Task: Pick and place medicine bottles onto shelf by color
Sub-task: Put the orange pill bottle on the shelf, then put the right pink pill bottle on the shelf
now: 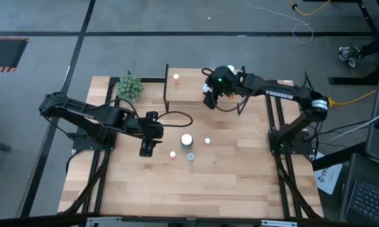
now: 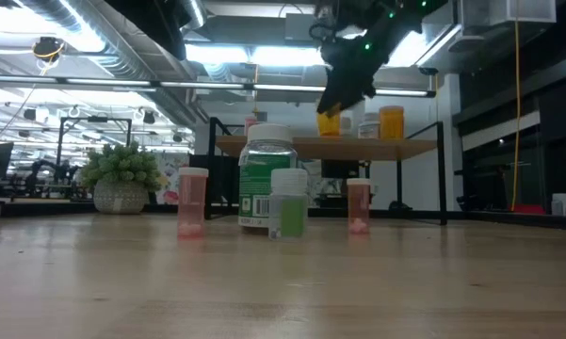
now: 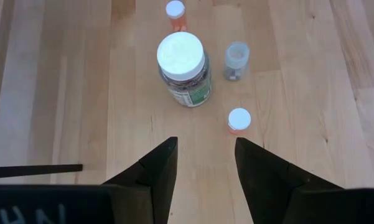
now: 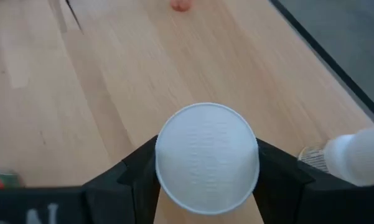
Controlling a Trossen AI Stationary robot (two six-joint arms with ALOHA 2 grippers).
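Observation:
The shelf [image 1: 186, 94] stands at the table's far side, its wooden top [image 2: 396, 146] on thin black legs. My right gripper [image 1: 209, 98] hovers over its right part, shut on an orange bottle [image 2: 329, 123]. A white bottle [image 2: 368, 123], another orange one [image 2: 392, 121] and a pink one [image 1: 176, 79] stand on the shelf. On the table stand the large green bottle [image 3: 183, 68], a small green one [image 3: 236, 60] and two pink ones [image 3: 239, 120] [image 3: 175, 14]. My left gripper [image 3: 205, 168] is open, left of that group, touching nothing. My right gripper pinches the orange bottle between its two fingers, one finger [image 4: 134, 168] on each side just under the white cap [image 4: 206, 158]. It comes from above, pointing down. The bottle hangs roughly upright, its base [image 2: 329, 134] at shelf-top level; whether it rests there I cannot tell.
A green leafy plant ball [image 1: 129, 87] sits in a pot at the shelf's left end. A dark cable [image 1: 176, 115] loops across the table in front of the shelf. Bare wood spreads over the near half of the table [image 1: 195, 189].

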